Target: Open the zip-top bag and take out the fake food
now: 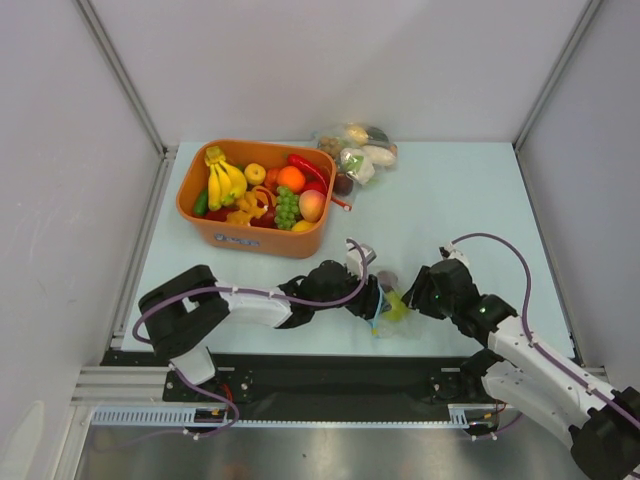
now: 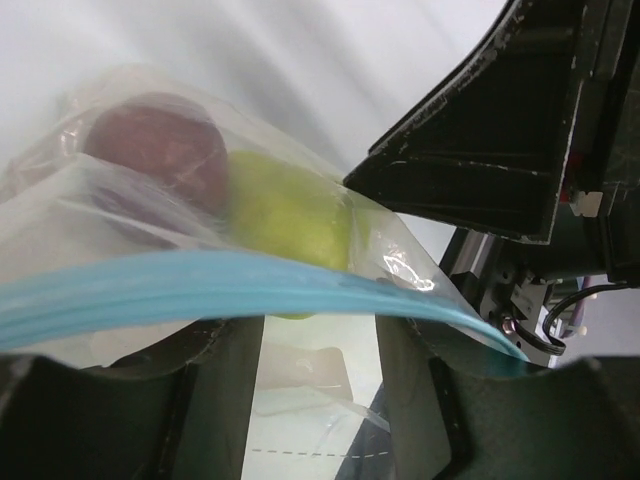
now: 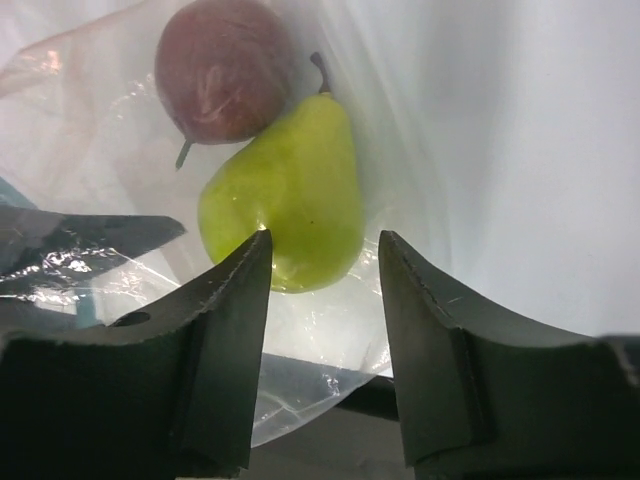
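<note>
Only from above: the whole counter [image 1: 470,200], with an orange tub [image 1: 250,243] of bananas [image 1: 222,182] and other fruit toward the back left, and a lumpy vegetable bag [image 1: 362,150] at the back edge near the middle. Also only there: both arms reaching in to meet just inside the near edge, a little right of the middle, with the left gripper [image 1: 372,298] and right gripper [image 1: 413,297] on either side of the zip-top bag [image 1: 392,322].

Only at the left wrist: the zip strip [image 2: 200,285], pale blue, sweeping in a shallow arc across the tips of the left fingers [image 2: 130,420]. Those fingers stand a narrow gap apart, with clear film and pale counter showing between them. Upper right of that view: one black finger [image 2: 480,150] of the right gripper, its tip against the film beside the green pear [image 2: 290,215]. Impossible to tell whether the strip is sealed.

Only at the right wrist: the pear [image 3: 290,190] whole, stem pointing away, broad end toward the camera, touching the maroon fruit [image 3: 220,65] beyond it. Right fingers [image 3: 225,300] likewise a narrow gap apart, the left tip overlapping the pear's broad end, with creased film lying in the gap. Only a sliver of blue strip at the left edge.

Bag itself: small, clear, crinkly, streaked with glare, bulging over the two fruits. Both are still inside, side by side.
</note>
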Controlling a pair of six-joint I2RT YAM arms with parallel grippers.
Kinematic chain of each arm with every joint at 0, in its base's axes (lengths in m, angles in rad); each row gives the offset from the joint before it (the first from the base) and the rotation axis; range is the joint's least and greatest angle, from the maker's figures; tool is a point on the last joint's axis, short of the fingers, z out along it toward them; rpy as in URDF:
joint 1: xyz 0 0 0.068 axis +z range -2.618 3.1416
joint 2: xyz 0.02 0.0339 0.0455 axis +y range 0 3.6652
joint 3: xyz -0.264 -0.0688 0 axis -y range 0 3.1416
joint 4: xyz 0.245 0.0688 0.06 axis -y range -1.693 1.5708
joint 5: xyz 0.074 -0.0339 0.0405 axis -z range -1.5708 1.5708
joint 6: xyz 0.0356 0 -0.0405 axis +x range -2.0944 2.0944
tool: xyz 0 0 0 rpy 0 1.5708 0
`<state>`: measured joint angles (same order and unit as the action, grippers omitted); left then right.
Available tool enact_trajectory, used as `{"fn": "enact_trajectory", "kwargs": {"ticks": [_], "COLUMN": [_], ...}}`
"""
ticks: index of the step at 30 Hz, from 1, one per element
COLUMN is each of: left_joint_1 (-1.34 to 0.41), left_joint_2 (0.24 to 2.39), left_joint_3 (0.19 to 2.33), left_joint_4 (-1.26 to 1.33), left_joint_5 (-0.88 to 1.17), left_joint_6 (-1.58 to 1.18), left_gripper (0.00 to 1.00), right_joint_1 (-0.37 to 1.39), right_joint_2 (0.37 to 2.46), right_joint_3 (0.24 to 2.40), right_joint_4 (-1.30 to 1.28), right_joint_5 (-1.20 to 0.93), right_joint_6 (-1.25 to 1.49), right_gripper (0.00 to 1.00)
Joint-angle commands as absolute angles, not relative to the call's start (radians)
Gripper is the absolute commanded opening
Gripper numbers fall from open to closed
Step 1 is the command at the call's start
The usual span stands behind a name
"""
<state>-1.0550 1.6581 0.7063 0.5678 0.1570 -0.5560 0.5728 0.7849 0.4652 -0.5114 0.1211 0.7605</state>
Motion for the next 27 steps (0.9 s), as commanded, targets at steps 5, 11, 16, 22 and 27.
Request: {"fn": "enact_trajectory", "kwargs": {"ticks": [5, 11, 16, 22, 27], "left_joint_1": [-1.066, -1.072, -1.081, -1.103, -1.115], "left_joint_2": [1.689, 1.712, 1.727, 1.717, 1.73], "left_joint_3": [0.709, 0.727, 0.741, 0.758, 0.791], "left_joint_4": [0.67, 0.663, 0.643, 0.586, 0.535], "left_joint_5": [0.207, 0.199, 0.18, 0.101, 0.061], "left_joint_6": [-0.546, -0.551, -0.548, -0.522, -0.503], "left_gripper": [0.59, 0.64, 0.68, 0.7, 0.73], "right_joint_1": [0.555, 0.555, 0.555, 0.555, 0.555], "right_joint_2": [0.831, 0.857, 0.851, 0.831, 0.822], "right_joint_3": [0.411, 0.382, 0.365, 0.364, 0.359], "right_joint_4": [-0.44, -0.434, -0.457, -0.498, -0.514], "right_joint_5": [0.072, 0.051, 0.052, 0.063, 0.064], "right_joint_6": [0.787, 0.79, 0.802, 0.813, 0.818], "right_gripper": [0.42, 0.3, 0.16, 0.0, 0.0]}}
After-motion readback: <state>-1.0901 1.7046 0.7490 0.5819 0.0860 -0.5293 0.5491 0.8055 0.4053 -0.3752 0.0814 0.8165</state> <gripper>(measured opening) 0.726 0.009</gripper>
